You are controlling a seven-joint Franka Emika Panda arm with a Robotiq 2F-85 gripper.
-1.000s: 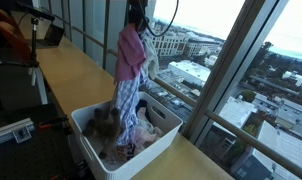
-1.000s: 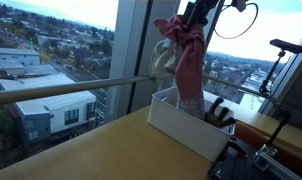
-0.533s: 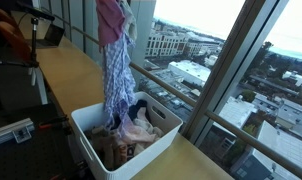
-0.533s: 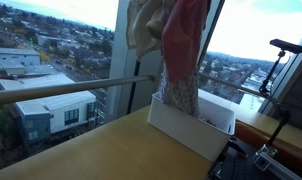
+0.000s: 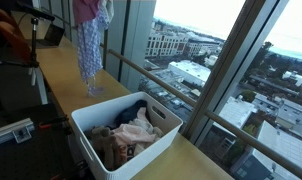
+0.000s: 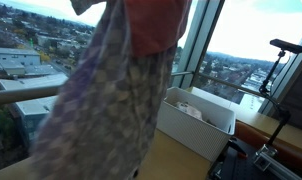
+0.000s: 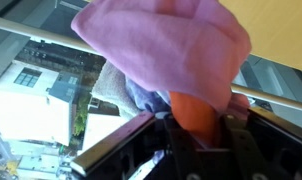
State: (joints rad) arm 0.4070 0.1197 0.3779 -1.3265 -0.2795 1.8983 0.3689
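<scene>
Progress so far: one bundle of clothes (image 5: 89, 40) (pink garment (image 7: 161, 45) on top, checked cloth (image 6: 91, 110) trailing below) hangs clear of the white bin (image 5: 141, 158), over the wooden counter (image 5: 61, 65) beside it. More laundry (image 5: 131, 130) lies in the bin. The gripper (image 7: 196, 125) is clamped on the bundle's top, and the arm is raised high, above the frame in both exterior views.

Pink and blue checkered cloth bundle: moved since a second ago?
Yes. In an exterior view the pink and blue checkered cloth bundle went up and left, from hanging into the white plastic bin to clear of it.
</scene>
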